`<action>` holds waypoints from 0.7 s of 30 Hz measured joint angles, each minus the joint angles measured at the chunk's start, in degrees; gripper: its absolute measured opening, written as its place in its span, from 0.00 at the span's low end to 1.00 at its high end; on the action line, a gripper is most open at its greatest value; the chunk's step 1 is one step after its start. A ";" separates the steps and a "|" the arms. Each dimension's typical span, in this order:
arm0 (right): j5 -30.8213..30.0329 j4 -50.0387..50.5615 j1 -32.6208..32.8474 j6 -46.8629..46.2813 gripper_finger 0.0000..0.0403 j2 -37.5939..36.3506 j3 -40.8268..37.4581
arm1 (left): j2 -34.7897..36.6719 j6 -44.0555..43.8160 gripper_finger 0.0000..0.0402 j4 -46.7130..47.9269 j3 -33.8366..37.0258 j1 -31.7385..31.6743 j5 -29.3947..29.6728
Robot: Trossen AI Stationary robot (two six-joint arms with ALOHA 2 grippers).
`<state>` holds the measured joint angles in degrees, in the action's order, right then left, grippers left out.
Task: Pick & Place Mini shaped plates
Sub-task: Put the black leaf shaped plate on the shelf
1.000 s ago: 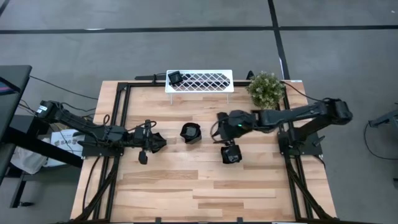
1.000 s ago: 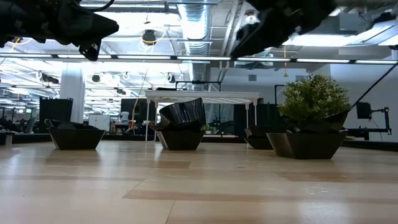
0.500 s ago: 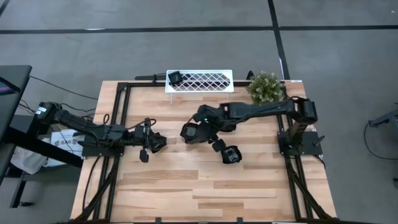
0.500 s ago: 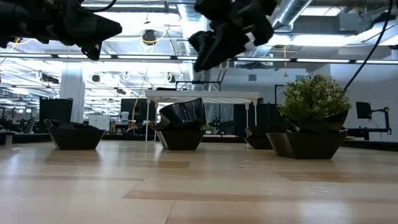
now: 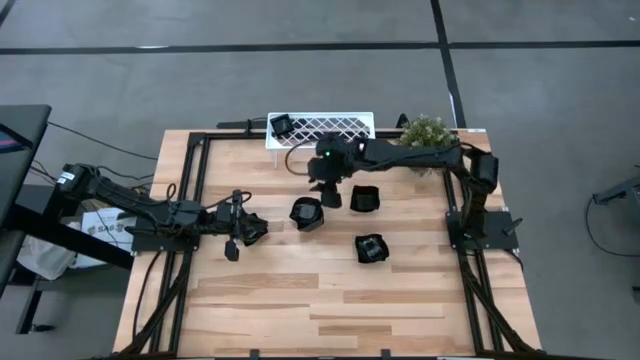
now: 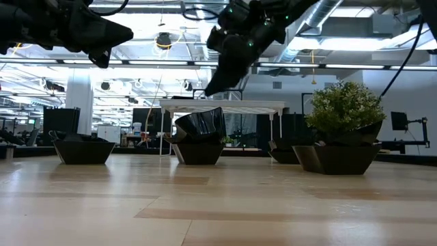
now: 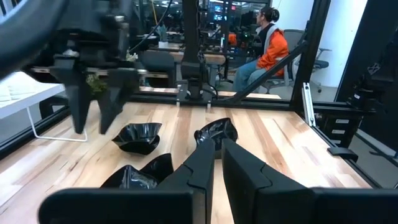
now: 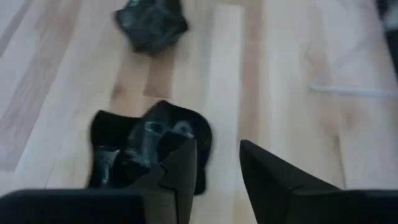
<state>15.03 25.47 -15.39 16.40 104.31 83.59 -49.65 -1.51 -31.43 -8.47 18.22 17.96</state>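
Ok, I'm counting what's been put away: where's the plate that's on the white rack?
In the high view, one mini plate sits at the left end of the white rack, at the table's far edge, left of the plant.

2 black jointed arms trailing black cables, a small green light glowing on the right wrist
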 joint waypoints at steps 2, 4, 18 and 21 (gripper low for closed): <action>0.01 0.05 -0.77 -1.94 0.29 0.00 -0.74 | 0.00 0.01 0.08 0.01 0.00 0.00 0.00; 0.14 0.00 -1.06 -3.50 0.29 0.03 -1.54 | 0.00 0.01 0.08 -0.04 0.00 0.00 0.00; 1.40 -2.90 1.05 -5.70 0.29 3.04 -2.49 | -0.02 0.01 0.08 -0.26 0.00 0.01 -0.02; 1.23 -2.75 0.65 -5.57 0.29 2.90 -2.49 | 0.00 -0.01 0.08 -0.52 0.02 0.09 -0.20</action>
<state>16.26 22.73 -14.74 10.84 107.21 81.10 -49.65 -1.52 -31.95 -8.45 18.31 17.76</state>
